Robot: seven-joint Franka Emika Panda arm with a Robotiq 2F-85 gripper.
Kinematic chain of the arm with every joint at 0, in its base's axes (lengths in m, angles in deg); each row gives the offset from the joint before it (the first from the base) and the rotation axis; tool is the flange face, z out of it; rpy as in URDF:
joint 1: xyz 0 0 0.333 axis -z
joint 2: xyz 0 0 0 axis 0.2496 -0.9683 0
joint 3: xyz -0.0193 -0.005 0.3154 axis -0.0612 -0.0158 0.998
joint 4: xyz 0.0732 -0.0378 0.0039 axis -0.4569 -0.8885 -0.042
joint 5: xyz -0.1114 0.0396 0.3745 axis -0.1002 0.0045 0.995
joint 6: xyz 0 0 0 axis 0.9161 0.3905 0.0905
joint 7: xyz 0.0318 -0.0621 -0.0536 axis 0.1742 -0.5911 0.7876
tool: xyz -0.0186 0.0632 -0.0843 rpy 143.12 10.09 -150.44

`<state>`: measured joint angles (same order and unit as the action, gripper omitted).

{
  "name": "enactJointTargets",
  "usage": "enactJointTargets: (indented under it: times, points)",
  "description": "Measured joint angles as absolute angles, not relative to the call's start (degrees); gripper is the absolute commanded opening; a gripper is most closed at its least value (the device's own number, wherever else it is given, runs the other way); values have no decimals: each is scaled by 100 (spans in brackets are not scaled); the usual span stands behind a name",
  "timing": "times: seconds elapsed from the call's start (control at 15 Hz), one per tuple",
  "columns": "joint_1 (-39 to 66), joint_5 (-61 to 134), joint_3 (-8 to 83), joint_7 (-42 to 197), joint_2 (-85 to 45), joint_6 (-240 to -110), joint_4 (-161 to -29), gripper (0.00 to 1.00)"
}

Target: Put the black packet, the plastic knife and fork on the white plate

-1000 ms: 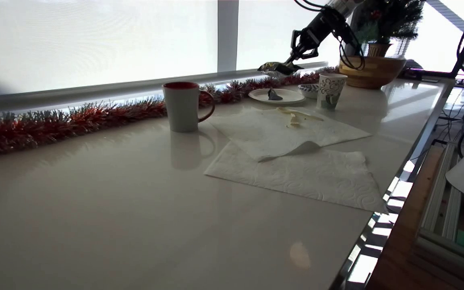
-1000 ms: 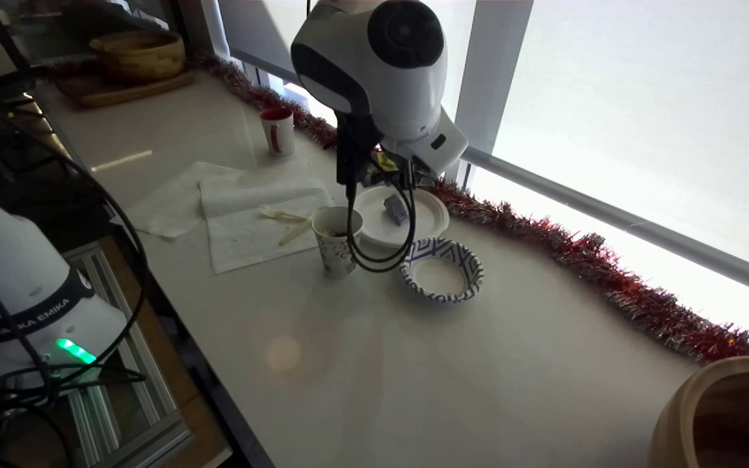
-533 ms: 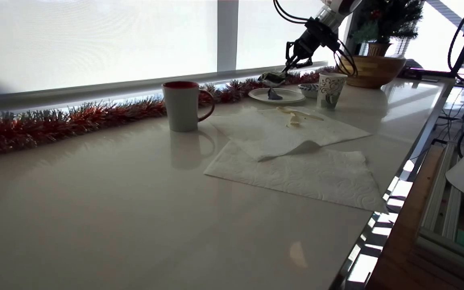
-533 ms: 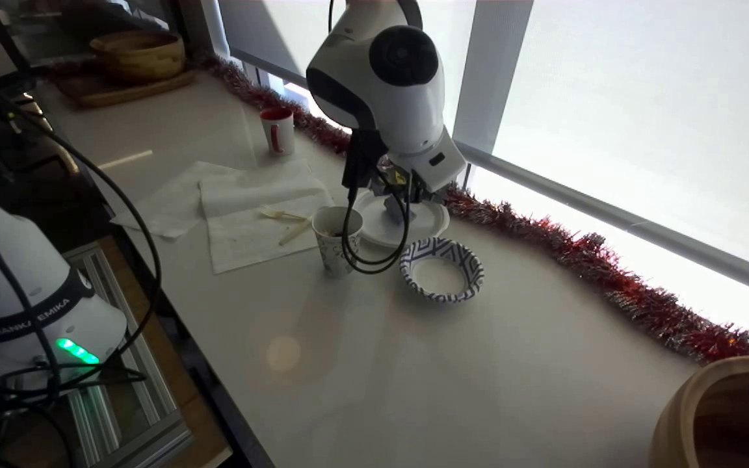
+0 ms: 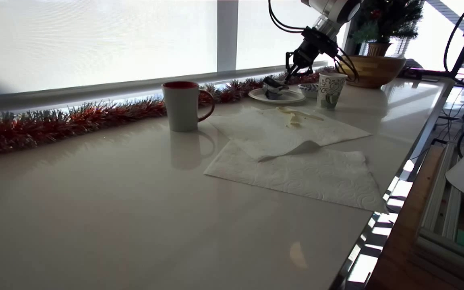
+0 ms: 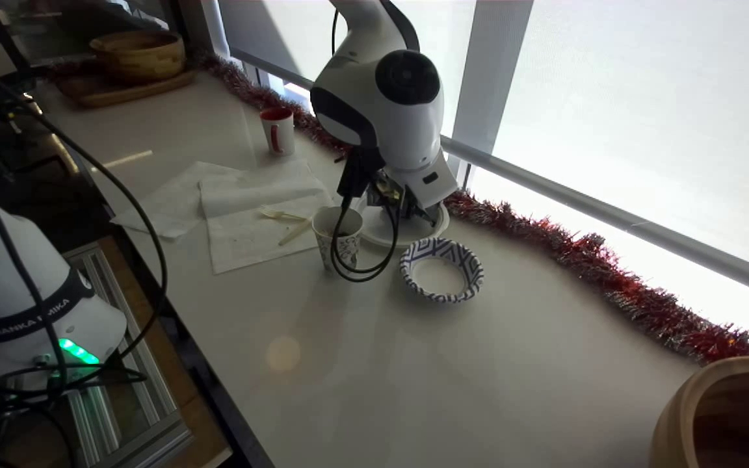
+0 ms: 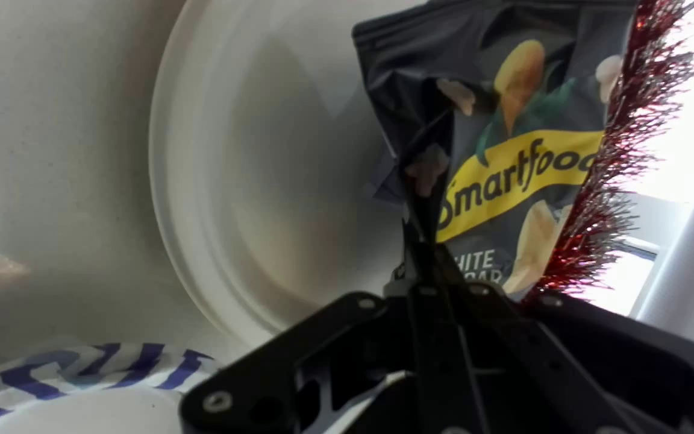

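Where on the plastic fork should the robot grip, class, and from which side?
I'd grip the plastic fork by its handle near the tines, from above, closing across its slim width: it lies on a paper towel, and the knife lies close to the handle's other end.

open counter (image 6: 511,370), cup (image 6: 325,246) and bowl (image 6: 441,278) near plate (image 7: 187,157)

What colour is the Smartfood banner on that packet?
Yellow; the banner on the black packet shows best in the wrist view.
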<state>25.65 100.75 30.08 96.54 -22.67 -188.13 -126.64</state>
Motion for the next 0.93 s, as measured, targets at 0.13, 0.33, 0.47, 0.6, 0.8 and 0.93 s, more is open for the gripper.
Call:
enactJointTargets:
  times: [0.13,0.33,0.47,0.6,0.8,0.93]
  points:
    - [2570,9857,3005,9463,-2304,-18810,-12665,33]
    - [2593,9625,3003,9412,-2254,-18805,-12665,54]
    - [2608,9474,3007,9673,-2062,-18816,-12692,68]
    - [2608,9241,3023,10015,-1670,-18810,-12812,82]
    - [2567,8725,3131,10314,-940,-18684,-13194,99]
    - [2471,8366,3256,10397,-509,-18522,-13512,100]
